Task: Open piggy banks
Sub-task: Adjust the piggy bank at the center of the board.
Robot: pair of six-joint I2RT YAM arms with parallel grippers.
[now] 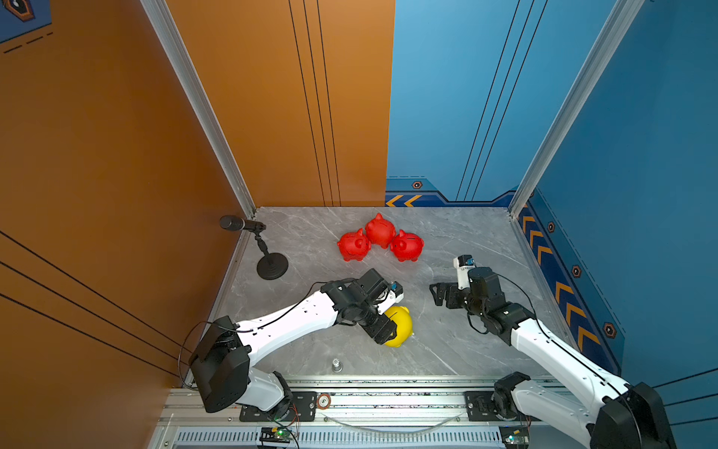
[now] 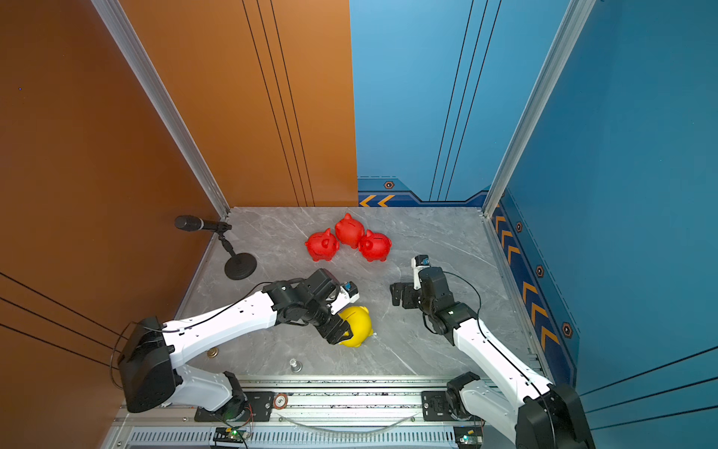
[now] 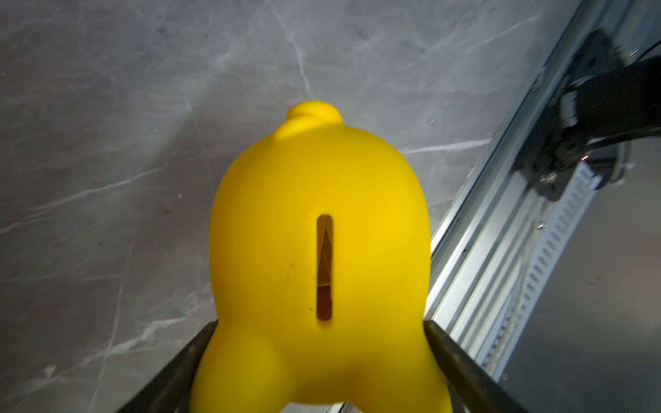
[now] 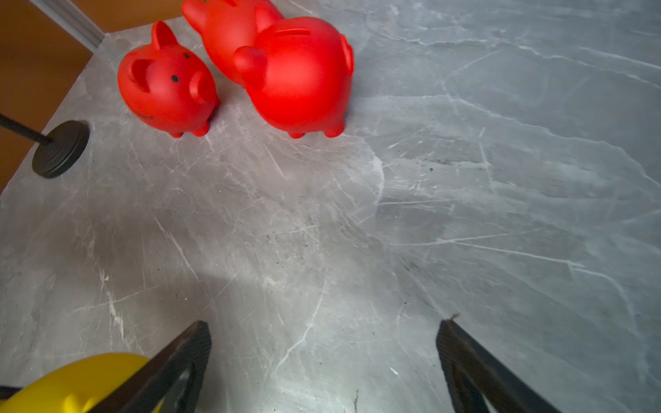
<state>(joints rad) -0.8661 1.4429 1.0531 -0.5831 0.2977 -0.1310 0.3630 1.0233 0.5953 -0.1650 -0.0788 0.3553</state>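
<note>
My left gripper (image 1: 388,334) (image 2: 344,330) (image 3: 320,325) is shut on the yellow piggy bank (image 1: 403,322) (image 2: 360,322) (image 3: 322,214), one finger pressed against each flank. The bank's coin slot (image 3: 324,266) faces the left wrist camera. Three red piggy banks (image 1: 352,245) (image 1: 380,230) (image 1: 407,245) stand huddled together at the back middle of the table, and both top views show them. To the right of the yellow bank my right gripper (image 1: 437,293) (image 2: 396,293) (image 4: 323,323) stands open over bare table, holding nothing. The yellow bank (image 4: 71,382) shows beside one of its fingers.
A black microphone on a round-based stand (image 1: 272,265) stands at the back left. Near the front edge are a small metal knob (image 1: 336,364) and a round disc (image 2: 212,353). An aluminium rail (image 1: 388,392) runs along the front. Orange and blue walls enclose the grey marble table (image 1: 466,350).
</note>
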